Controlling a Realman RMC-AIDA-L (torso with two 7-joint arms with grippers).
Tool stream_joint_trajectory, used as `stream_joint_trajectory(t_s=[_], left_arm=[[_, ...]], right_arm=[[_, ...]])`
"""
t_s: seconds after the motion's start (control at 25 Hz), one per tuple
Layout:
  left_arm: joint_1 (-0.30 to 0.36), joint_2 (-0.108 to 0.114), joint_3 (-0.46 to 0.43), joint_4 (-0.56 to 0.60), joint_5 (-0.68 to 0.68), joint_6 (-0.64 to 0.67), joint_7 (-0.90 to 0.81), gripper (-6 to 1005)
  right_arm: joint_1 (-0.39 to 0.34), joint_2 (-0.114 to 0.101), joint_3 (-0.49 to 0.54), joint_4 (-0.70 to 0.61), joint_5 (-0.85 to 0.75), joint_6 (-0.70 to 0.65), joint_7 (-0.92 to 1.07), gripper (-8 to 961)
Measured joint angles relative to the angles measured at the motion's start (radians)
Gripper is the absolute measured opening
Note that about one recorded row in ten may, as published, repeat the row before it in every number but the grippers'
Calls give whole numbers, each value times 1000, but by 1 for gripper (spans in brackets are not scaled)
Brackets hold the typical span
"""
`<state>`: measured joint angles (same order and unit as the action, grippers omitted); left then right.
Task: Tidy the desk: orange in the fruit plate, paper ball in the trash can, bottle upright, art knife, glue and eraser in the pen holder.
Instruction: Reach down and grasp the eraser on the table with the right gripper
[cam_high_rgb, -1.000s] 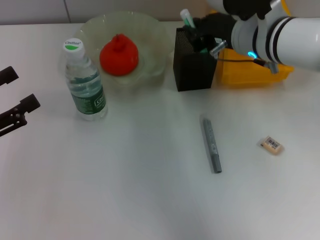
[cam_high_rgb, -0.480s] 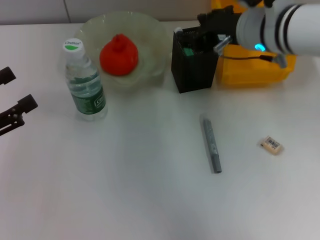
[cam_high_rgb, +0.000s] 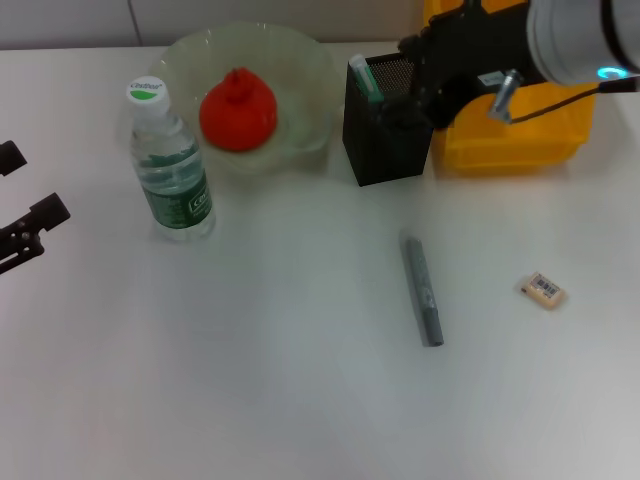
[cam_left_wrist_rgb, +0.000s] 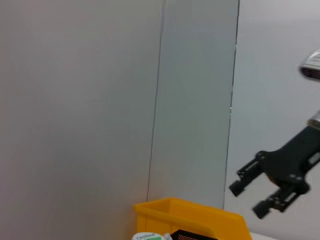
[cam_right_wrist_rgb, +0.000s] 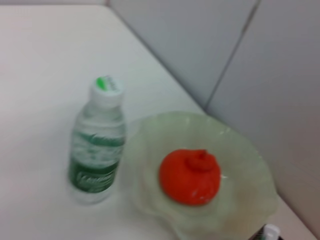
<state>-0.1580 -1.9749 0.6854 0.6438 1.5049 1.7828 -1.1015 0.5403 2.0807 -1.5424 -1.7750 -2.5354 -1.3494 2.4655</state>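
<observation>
Looking down from the head camera, I see my right gripper (cam_high_rgb: 412, 88) over the pen holder (cam_high_rgb: 385, 135), jaws apart and empty; the knife (cam_high_rgb: 422, 289) and eraser (cam_high_rgb: 543, 290) lie on the desk (cam_high_rgb: 250, 350). My left gripper (cam_high_rgb: 25, 205) idles at the edge, open. The right wrist view shows the orange (cam_right_wrist_rgb: 190, 177) in the plate (cam_right_wrist_rgb: 250, 165), with the bottle (cam_right_wrist_rgb: 96, 140) upright beside it.

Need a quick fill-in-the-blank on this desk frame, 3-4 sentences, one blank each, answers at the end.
1. The orange sits in the ____.
2. The bottle stands ____ on the table.
3. The eraser lies on the table, not yet in the ____.
4. The right gripper is above the pen holder, while the ____ gripper is parked at the table's edge.

Missing words: fruit plate; upright; pen holder; left
</observation>
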Motion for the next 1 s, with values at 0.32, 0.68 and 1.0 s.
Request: stream_joint_trajectory(t_s=[0.32,0.68,1.0], left_arm=[[-2,-1,-3,-32,0,-2,-14,813],[-1,5,-3,-32,0,-3,-19,812],[0,2,5,-33,1,-19,-16,813]], right_arm=[[26,1,109,3,20,-250,105,684],[45,2,140,110,-164,-492,208,681],[1,2,82,230,-222,-407,186,680]])
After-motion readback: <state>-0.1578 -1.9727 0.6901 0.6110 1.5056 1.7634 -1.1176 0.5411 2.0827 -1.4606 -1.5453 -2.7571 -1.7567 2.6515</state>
